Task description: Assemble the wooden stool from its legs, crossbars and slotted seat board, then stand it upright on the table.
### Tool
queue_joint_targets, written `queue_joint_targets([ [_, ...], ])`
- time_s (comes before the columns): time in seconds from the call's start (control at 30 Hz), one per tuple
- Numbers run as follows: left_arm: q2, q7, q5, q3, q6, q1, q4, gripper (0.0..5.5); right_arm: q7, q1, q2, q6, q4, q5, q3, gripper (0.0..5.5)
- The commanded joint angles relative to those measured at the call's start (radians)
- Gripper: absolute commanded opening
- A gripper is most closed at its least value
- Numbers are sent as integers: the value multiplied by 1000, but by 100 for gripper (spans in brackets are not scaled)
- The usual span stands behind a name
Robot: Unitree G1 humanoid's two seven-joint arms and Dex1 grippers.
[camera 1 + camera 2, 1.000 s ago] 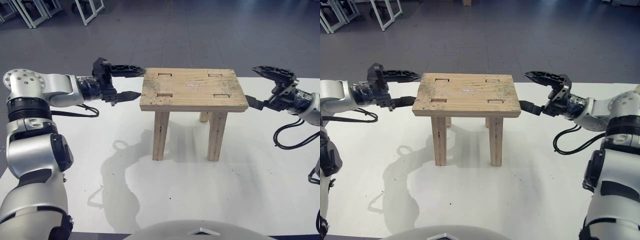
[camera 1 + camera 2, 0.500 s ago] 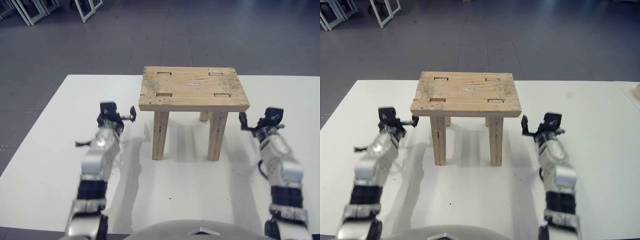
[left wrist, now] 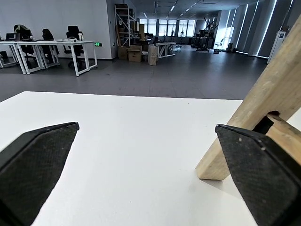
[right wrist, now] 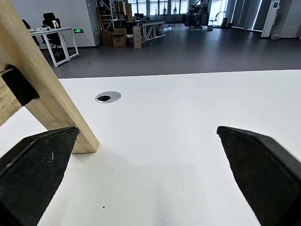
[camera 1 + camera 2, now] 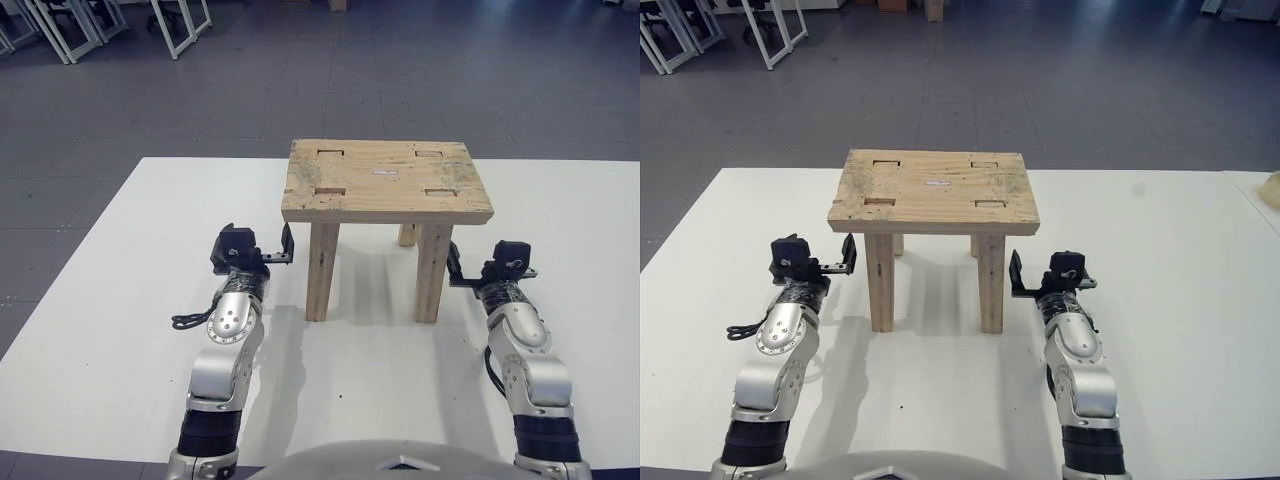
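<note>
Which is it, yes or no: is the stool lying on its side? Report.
No, the stool stands upright on its legs on the white table.

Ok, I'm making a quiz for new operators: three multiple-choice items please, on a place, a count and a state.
1. Where is the stool? A. Upright on the table, between the left gripper and right gripper. B. On its side. C. On the floor.
2. How many slots show in the seat board? A. Two. B. Four. C. Six.
3. How are the grippers' fingers? A. Both shut on legs. B. One shut on the seat. C. Both open, empty.
Answers: 1 A, it stands on the table, a gripper at each side. 2 B, one slot near each corner. 3 C, the wrist views show fingers spread, gripping nothing.
</note>
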Motion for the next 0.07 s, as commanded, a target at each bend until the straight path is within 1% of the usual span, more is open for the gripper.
queue_joint_targets([
  [0.03, -3, -24, 13, 15, 35, -17, -21, 537, 7, -6, 2, 22, -16, -9, -4, 545],
  [0.07, -5, -27, 14, 15, 41, -17, -21, 537, 7, -7, 1, 25, -15, -10, -5, 545],
])
